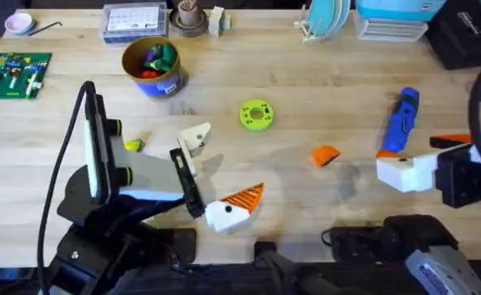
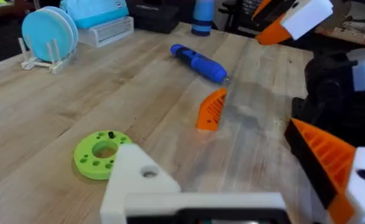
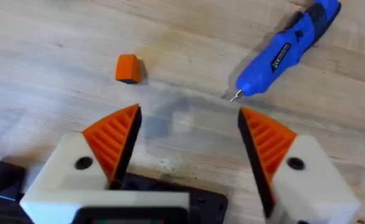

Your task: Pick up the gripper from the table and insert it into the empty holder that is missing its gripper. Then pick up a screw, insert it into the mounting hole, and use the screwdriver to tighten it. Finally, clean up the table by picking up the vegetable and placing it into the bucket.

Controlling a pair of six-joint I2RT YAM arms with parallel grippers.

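Overhead: wooden desk [image 1: 306, 82], both arms low at the near edge. Left end effector [image 1: 203, 176] points right, spread wide; one finger is the plain white holder [image 1: 197, 136] with no orange tip, the other is a white block with a ribbed orange wedge. Nothing between them. Left wrist view confirms this: bare white holder [image 2: 142, 177] on one side, orange-tipped finger [image 2: 331, 165] on the other, empty gap.

Right end effector [image 3: 188, 134] sits at the desk's right side, also spread, both ribbed orange pads [image 3: 115, 138] apart with bare wood between, holding nothing.

Loose orange gripper [image 1: 326, 155] lies flat on the desk between the two arms, right of center, untouched; it also shows in the left wrist view [image 2: 211, 109] and the right wrist view [image 3: 129, 68].

Blue screwdriver [image 1: 401, 120] lies on the desk near the right arm, metal tip toward the near edge, close to the orange piece but apart from it.

Green ring-shaped disc [image 1: 256, 115] sits mid-desk. Small yellow-green vegetable [image 1: 133, 145] lies just beside the left arm. Bucket [image 1: 152, 67] stands back left, tan with blue base, colourful toy pieces inside. Green board [image 1: 14, 74] at far left, blue plates in a rack [image 1: 325, 20] at the back.
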